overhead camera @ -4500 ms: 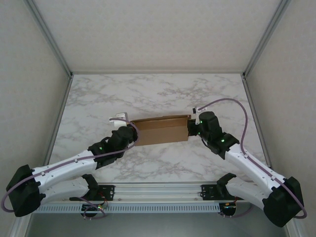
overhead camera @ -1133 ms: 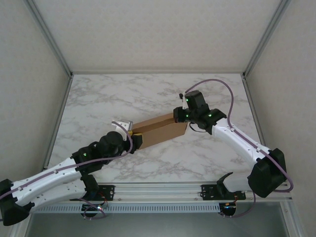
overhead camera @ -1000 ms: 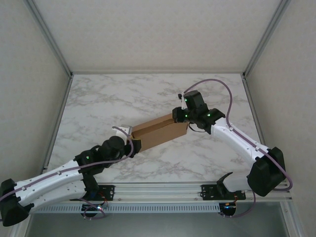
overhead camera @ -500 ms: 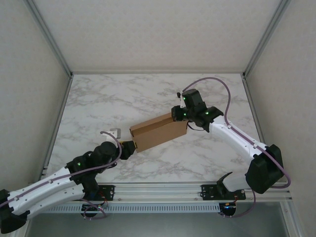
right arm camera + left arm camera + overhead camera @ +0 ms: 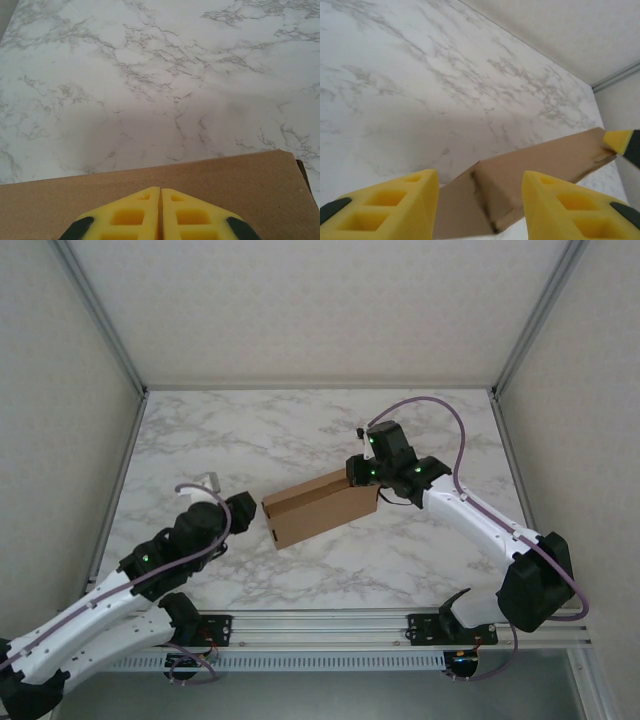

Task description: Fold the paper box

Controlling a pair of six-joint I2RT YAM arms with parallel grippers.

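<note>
Looking close to done: the paper box (image 5: 322, 508) reads as a long brown box with its sides up and top open, lying at a slant on the table (image 5: 250, 430).

Can't tell if the end tabs are tucked. The end facing the left claw (image 5: 243, 510) shows a dark crease at its corner (poss. a flap not fully home), so prob. a last press or tuck is left.

The left claw sits just off the box's near-left end, pads apart, touching nothing. The left wrist cam shows that box corner (image 5: 535, 165) past the open pads (image 5: 395, 205).

The right claw (image 5: 355, 472) is at the box's far-right end, pads (image 5: 130, 217) pressed together over the cardboard, w/ no cardboard seen between them.

Contents: the box is the only container here. Nothing shows in it, interior partly in view.
</note>
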